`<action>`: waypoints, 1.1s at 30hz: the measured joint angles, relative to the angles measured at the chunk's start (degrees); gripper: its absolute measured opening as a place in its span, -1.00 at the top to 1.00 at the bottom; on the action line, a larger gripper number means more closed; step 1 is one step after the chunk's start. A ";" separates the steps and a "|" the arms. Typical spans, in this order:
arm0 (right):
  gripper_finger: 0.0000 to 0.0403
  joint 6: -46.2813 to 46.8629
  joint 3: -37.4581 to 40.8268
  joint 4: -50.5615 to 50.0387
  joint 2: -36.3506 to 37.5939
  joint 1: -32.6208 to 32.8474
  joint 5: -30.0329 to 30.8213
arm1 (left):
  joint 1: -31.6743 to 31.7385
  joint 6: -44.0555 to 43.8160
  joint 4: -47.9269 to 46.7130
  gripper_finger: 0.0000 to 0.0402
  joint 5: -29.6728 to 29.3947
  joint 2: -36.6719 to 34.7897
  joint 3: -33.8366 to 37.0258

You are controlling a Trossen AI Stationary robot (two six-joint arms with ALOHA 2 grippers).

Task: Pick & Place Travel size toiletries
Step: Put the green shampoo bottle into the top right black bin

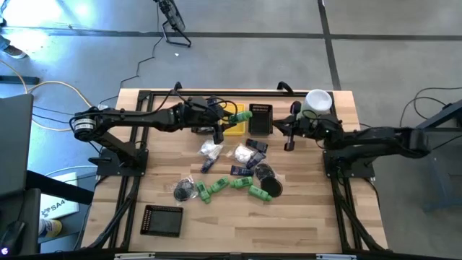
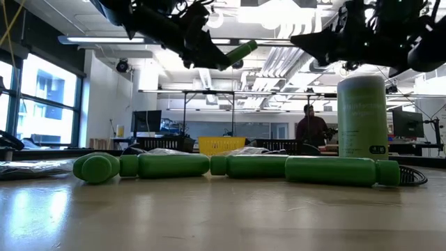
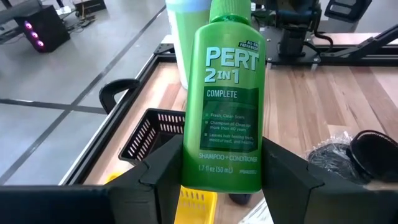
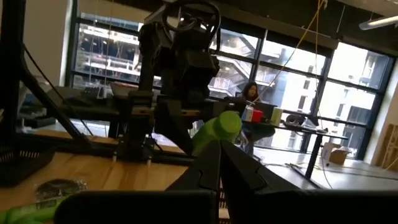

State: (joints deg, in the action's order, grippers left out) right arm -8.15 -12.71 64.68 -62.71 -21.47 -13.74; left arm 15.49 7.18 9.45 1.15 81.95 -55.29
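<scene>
Wooden table below, toiletries scattered mid-surface. My left gripper pinching green shampoo bottle above yellow bin. My right gripper pressed together, empty.

Daylight is pouring through tall windows beyond the right arm's fingers, leaving them and the far arm in silhouette. Ceiling strip lights are glaring in the low view, and the near tabletop is lying blurred. The green bottle between the left fingers is showing sharp, evenly lit.
</scene>
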 joint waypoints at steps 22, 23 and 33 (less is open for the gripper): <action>0.99 4.62 -11.46 -0.09 -14.49 -0.02 -1.30 | 0.00 -0.02 0.03 0.14 -0.02 0.00 0.00; 0.99 5.27 -11.67 -0.13 -14.50 -0.01 -1.17 | 0.00 -0.02 0.09 0.14 -0.04 0.00 0.00; 0.47 5.35 -13.00 -3.25 -14.48 0.22 0.28 | 0.00 -0.01 0.82 0.14 -0.04 0.00 0.00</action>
State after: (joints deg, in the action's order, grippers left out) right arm -2.81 -25.71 61.43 -77.19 -21.26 -13.45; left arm 15.49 7.17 10.27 1.10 81.95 -55.29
